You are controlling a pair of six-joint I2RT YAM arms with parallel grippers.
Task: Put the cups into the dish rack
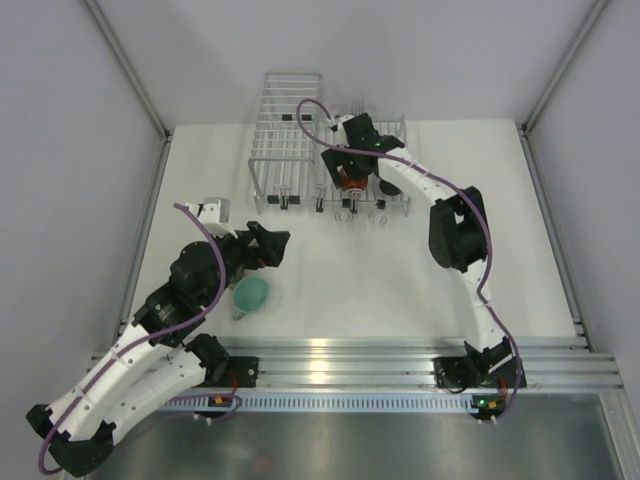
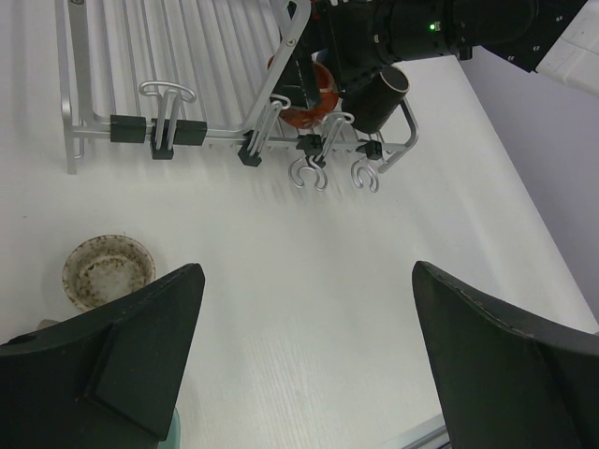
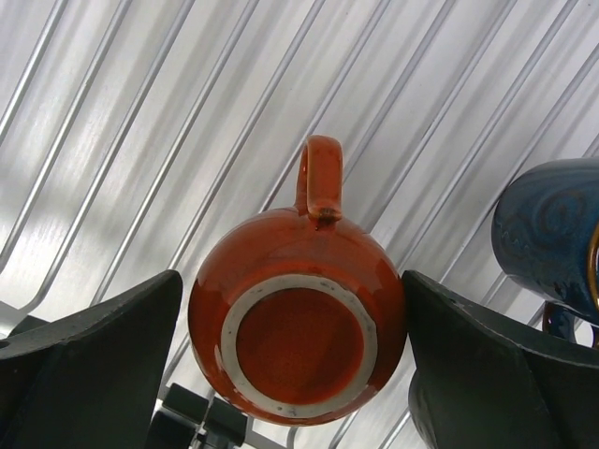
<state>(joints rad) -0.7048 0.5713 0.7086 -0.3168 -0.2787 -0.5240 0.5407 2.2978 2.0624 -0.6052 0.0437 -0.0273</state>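
Observation:
The orange-red cup (image 3: 298,318) is upside down on the bars of the dish rack (image 3: 131,140), base toward my right wrist camera. My right gripper (image 3: 292,309) straddles it with its jaws wide; the right finger touches it and a thin gap shows at the left one. The dark blue cup (image 3: 550,234) stands beside it in the rack (image 1: 398,208). My left gripper (image 2: 309,309) is open and empty over bare table. The beige cup (image 2: 107,271) stands just left of it. The mint-teal cup (image 1: 252,293) lies by the left arm. A dark brownish-grey cup is in the rack too, just right of the orange-red one.
A taller wire basket (image 1: 285,130) stands directly left of the rack, at the table's back. Hooks (image 2: 309,174) hang off the rack's near rim. A metal rail (image 1: 350,360) runs along the table's front edge.

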